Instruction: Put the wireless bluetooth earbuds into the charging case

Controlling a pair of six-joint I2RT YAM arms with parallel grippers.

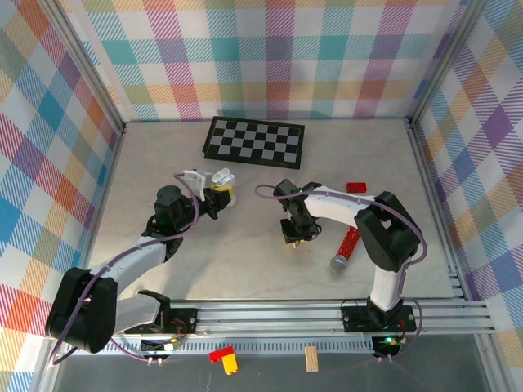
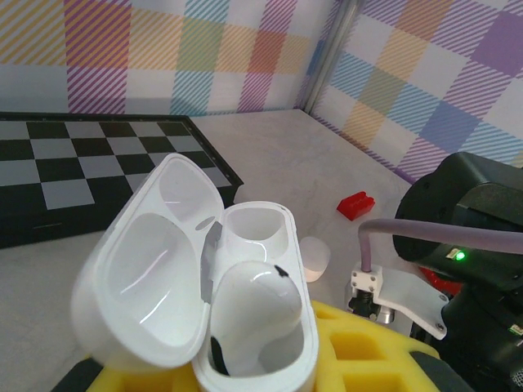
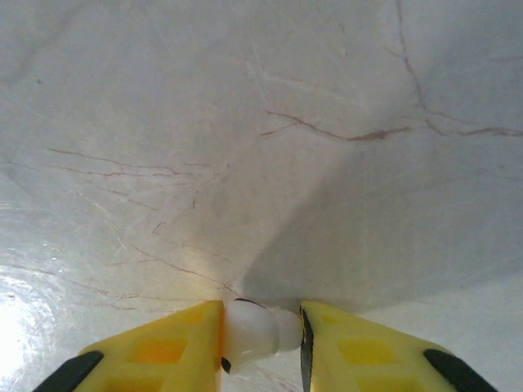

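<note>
On the left, my left gripper (image 1: 217, 194) is clenching the case (image 2: 304, 351) from below, its lid (image 2: 147, 278) tipped open. One bud (image 2: 249, 314) is sitting seated on the near side, and the far socket (image 2: 257, 231) is gaping empty.

Moving right, the right gripper (image 1: 296, 235) is pinching the second bud (image 3: 252, 333) right at its fingertips, down by the desk (image 3: 286, 122), well apart from the case.

Here's what I'm worrying about. That pinch is looking shallow, so a jolt on the carry could squirt the bud out. I can't tell which way its stem is pointing, and if it's arriving skewed it'll be jamming on the socket rim. Pressing too hard could tip the case in the left grip, and the open lid is crowding the approach.
</note>
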